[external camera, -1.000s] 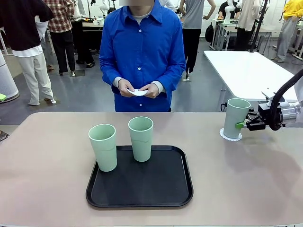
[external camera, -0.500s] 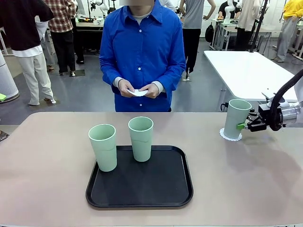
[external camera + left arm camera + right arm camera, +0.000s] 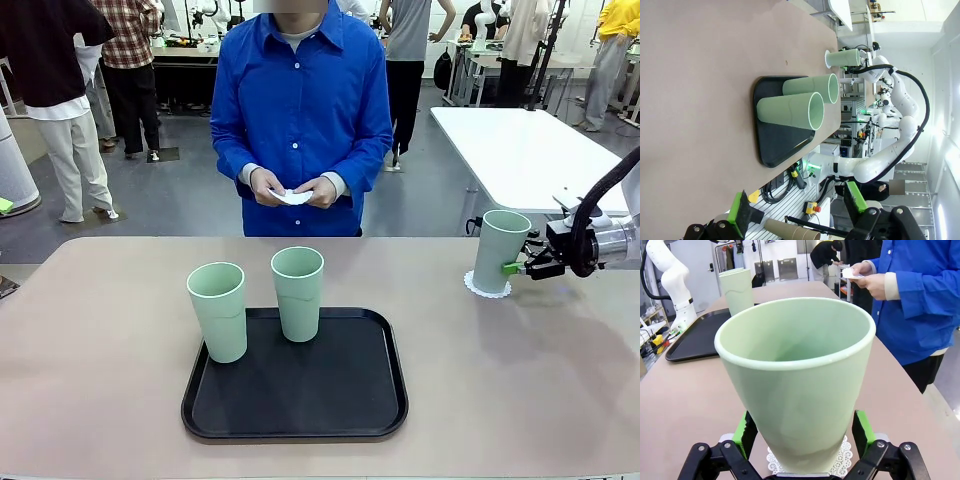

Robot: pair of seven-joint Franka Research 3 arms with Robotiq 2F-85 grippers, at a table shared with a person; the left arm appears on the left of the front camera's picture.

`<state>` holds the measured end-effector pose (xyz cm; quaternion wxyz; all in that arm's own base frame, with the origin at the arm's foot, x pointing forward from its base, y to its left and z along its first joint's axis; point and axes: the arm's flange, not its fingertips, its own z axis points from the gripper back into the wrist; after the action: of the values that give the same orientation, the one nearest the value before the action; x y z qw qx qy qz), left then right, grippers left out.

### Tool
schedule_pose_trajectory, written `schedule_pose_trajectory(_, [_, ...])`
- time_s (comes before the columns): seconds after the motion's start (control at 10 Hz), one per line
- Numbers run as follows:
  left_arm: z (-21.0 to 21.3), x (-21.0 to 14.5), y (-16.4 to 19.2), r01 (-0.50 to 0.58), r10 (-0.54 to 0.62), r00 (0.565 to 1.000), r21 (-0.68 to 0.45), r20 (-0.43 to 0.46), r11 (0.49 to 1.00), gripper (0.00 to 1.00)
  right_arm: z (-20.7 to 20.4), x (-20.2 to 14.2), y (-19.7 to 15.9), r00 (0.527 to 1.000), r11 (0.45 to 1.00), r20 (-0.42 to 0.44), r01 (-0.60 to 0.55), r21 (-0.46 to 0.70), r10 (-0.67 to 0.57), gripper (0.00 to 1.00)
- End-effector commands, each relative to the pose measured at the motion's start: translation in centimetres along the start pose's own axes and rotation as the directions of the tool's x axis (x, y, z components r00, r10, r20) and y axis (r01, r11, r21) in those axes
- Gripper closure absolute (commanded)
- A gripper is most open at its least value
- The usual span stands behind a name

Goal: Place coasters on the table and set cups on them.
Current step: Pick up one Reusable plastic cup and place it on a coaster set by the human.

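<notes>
Front view first: the table (image 3: 90,340) carries a black tray (image 3: 300,395) close to our edge, about the middle. Two cups stand upright on it, the first cup (image 3: 218,310) at the tray's left edge and the second cup (image 3: 298,292) just inside its far edge. Near the table's far right corner, the third cup (image 3: 498,250) stands upright on a coaster (image 3: 487,288), with lace showing around its base. The right gripper (image 3: 512,267) comes in from the right edge at mid-cup height; from here we catch one green pad against the cup's side.

The right wrist view gives us what the front cannot: both green pads flank the third cup's lower wall, jaws spread wide and not clamped on it, with the scalloped coaster directly under the base and the cup's inside empty.

Across the far edge, the person (image 3: 300,100) holds a white doily (image 3: 292,195) in both hands (image 3: 322,190), above the table and well apart from it.

The left wrist view, turned sideways, adds the left gripper (image 3: 796,207): fingers wide apart, nothing between them, with the tray and all three cups beyond.
</notes>
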<state>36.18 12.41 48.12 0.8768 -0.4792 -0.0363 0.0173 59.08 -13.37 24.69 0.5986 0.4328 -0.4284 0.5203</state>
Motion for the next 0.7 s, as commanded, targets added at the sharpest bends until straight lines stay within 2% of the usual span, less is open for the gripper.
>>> schedule_pose_trajectory(0.0, [0.15, -0.16, -0.12, 0.006, -0.006, 1.0, -0.006, 0.007, 1.0, 0.0, 0.38, 0.01, -1.05, 1.0, 1.0, -0.024, 0.02, 0.009, -0.019, 0.0])
schedule_pose_trajectory(0.6, [0.15, -0.16, -0.12, 0.006, -0.006, 1.0, -0.006, 0.007, 1.0, 0.0, 1.33, 0.02, -1.25, 1.0, 0.999, -0.013, 0.007, 0.039, -0.006, 0.0])
